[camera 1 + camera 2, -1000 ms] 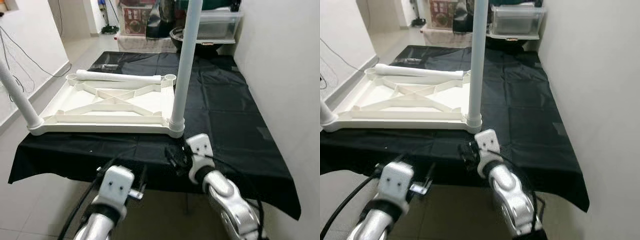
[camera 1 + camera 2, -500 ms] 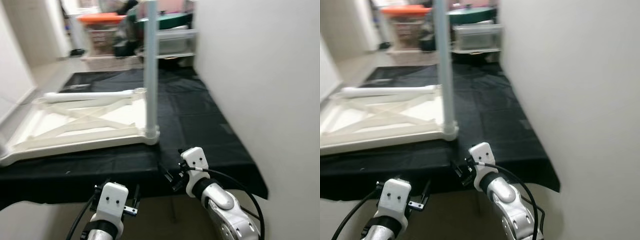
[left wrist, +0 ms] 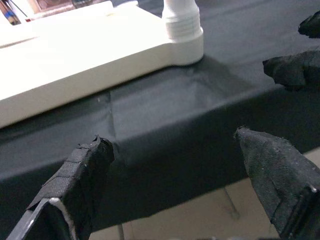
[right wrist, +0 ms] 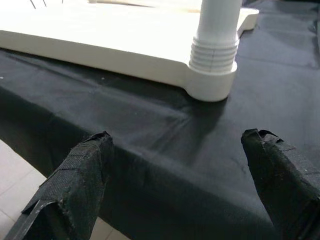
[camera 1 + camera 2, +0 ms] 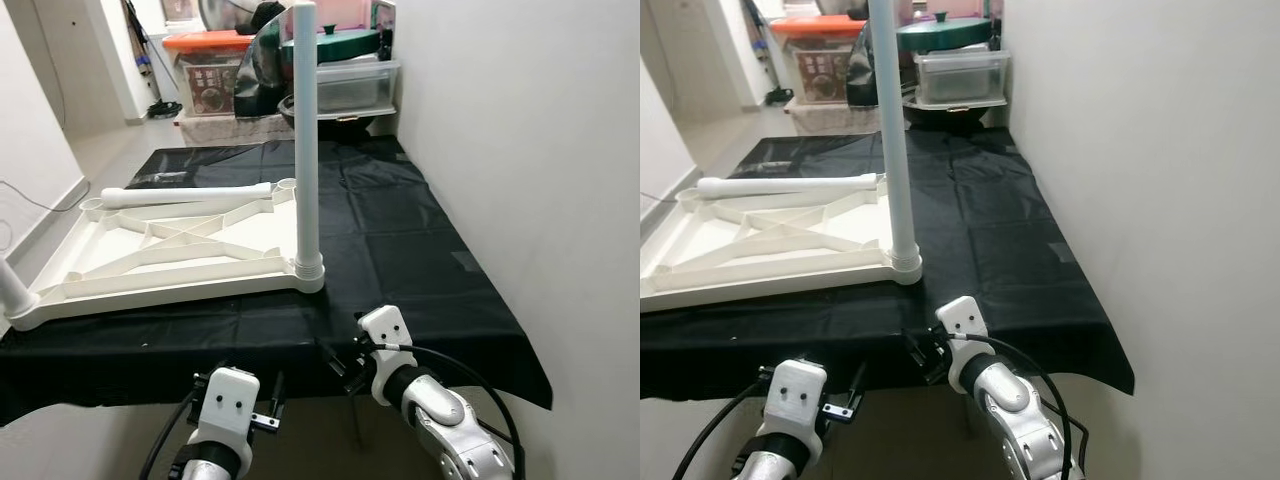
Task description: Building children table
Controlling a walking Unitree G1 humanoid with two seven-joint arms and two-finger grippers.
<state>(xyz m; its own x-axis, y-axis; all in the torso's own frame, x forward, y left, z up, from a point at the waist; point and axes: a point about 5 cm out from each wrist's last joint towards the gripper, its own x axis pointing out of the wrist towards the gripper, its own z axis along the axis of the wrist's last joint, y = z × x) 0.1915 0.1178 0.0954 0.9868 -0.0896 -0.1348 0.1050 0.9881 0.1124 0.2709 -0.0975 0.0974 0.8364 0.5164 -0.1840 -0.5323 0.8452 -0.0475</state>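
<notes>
Two legs already stand in the upturned white tabletop (image 5: 170,250), which lies underside up on the black-draped surface (image 5: 420,270): at the near left corner a leg stub (image 5: 12,288) leans out of frame, and at the near right corner a tall upright leg (image 5: 306,140) rises from its socket. Moving right from the left corner, the cross-braced underside spans the middle, and along its far edge a loose leg (image 5: 190,192) lies flat, its long axis running left to right, one end touching the empty far-right socket (image 5: 285,186). My left gripper (image 3: 175,185) hangs below the near edge of the cloth, spread wide and empty, looking up at the base of the upright leg (image 3: 182,22). My right gripper (image 4: 185,185) sits just right of it, also wide apart with nothing between its fingers, the threaded collar (image 4: 215,55) of that same leg straight ahead of it. I judge the next piece to be the loose leg; it lies beyond the whole tabletop from both grippers, well apart from either. Its right end is nearer my right arm, yet the upright leg stands between, so I would likely have to reach around it. Past the surface stand storage bins (image 5: 330,85).
</notes>
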